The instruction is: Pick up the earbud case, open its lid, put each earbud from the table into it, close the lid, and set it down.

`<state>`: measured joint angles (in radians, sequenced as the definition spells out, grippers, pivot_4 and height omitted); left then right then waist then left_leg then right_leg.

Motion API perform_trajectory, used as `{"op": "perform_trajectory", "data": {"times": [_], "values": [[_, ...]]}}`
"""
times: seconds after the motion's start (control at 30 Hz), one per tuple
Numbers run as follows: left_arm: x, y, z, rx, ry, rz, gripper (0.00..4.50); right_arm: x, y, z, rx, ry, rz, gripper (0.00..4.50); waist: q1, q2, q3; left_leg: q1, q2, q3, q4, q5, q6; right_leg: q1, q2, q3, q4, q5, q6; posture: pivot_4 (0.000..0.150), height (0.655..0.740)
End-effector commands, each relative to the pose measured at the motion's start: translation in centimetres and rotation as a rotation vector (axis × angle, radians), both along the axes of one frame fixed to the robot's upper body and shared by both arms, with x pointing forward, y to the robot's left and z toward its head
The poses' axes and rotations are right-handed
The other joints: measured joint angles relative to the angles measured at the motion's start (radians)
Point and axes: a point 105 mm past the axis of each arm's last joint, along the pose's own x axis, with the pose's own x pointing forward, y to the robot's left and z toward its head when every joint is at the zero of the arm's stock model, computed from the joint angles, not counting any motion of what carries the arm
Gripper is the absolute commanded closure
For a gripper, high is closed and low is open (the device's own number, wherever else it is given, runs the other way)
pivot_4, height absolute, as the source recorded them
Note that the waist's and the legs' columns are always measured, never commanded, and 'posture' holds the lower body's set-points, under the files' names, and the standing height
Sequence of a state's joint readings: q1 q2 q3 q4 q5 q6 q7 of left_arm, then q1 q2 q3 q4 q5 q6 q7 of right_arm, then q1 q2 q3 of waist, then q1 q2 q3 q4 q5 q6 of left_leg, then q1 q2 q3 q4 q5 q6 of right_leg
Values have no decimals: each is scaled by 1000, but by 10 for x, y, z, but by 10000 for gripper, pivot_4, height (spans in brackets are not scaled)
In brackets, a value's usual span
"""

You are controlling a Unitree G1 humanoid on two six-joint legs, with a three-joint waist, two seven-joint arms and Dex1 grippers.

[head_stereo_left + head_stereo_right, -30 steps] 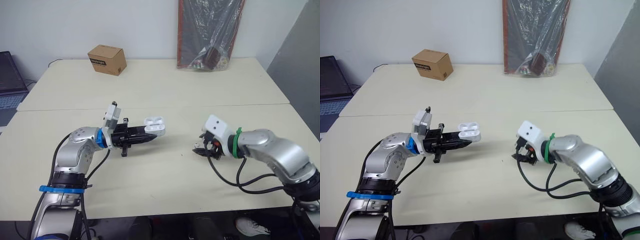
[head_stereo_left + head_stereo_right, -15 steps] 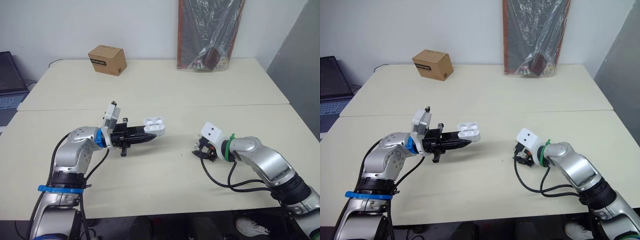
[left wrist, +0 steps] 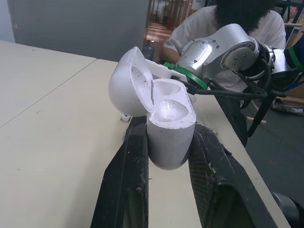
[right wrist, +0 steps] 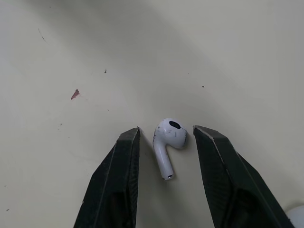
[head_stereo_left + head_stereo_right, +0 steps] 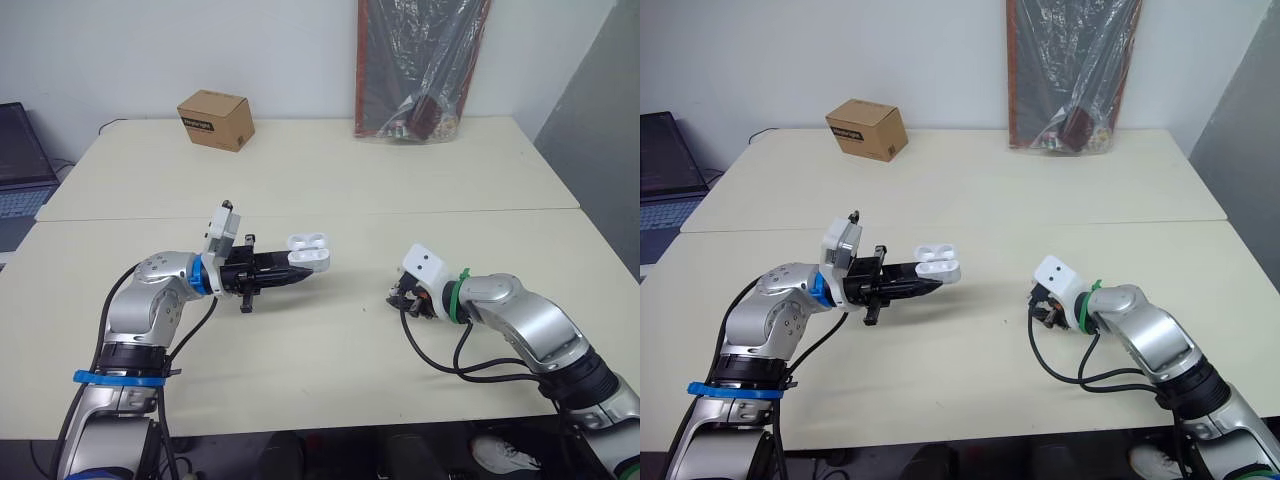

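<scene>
Earbud case [image 3: 166,128]: held off the surface [image 5: 330,180] in the left gripper [image 5: 300,272], pinched at its lower half betw. the two black fingers, lid hinged open & tipped back. Both wells inside are seen empty. Case is white glossy plastic, rounded like a pebble. One earbud [image 4: 168,142] lies flat on the surface, white & glossy w/ a short stem and a dark mesh patch on the bulb. Right gripper [image 4: 166,130] is set low over it, fingers spread, one either side of the earbud, w/ narrow gaps showing. Fingers are black, rough-textured wedges. Surface is pale cream, matt, w/ a few specks. At the far edge a brown cardboard box [image 5: 214,106] & a dark package [image 5: 420,70] wrapped in clear plastic, leaning on the wall, are seen
</scene>
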<state>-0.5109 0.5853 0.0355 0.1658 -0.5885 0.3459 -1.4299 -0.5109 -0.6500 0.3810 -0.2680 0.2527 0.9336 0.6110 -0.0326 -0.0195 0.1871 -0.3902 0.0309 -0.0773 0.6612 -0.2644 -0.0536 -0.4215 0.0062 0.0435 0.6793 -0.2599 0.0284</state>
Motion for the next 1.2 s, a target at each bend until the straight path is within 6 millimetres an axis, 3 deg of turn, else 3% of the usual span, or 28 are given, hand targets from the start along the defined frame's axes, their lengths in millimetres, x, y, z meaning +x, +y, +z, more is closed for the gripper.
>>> {"op": "perform_trajectory", "data": {"times": [0.03,0.1,0.13,0.43,0.57,0.8,1.2], "values": [[-3,-1,10,-10,-41,-11,36490,4,-10,4,-16,-16,-35,33467,0,0,0,0,0,0,0,0,0,0,0,0,0,0,0,1500,7400],[-4,-1,10,-11,-40,-11,36490,4,-11,5,-18,-14,-35,40321,0,0,0,0,0,0,0,0,0,0,0,0,0,0,0,1500,7400],[-4,-1,9,-11,-40,-11,36490,4,-11,5,-19,-13,-36,41014,0,0,0,0,0,0,0,0,0,0,0,0,0,0,0,1500,7400],[-4,-1,9,-11,-38,-10,36490,-6,-21,12,-93,-6,85,41008,2,0,0,0,0,0,0,0,0,0,0,0,0,0,0,1500,7400],[-4,-1,8,-5,-40,-11,36490,-22,-36,15,-206,0,260,41008,1,0,0,0,0,0,0,0,0,0,0,0,-1,0,0,1500,7400],[-4,-3,9,-15,-44,-12,36490,-35,-79,3,-454,76,482,41008,-2,0,1,0,0,1,0,0,0,0,0,0,-1,0,0,1500,7400],[-6,-2,8,-19,-45,-1,36490,-32,-101,-6,-573,90,628,41008,3,-1,0,2,0,1,1,0,0,2,-1,0,-1,0,0,1500,7400]]}}
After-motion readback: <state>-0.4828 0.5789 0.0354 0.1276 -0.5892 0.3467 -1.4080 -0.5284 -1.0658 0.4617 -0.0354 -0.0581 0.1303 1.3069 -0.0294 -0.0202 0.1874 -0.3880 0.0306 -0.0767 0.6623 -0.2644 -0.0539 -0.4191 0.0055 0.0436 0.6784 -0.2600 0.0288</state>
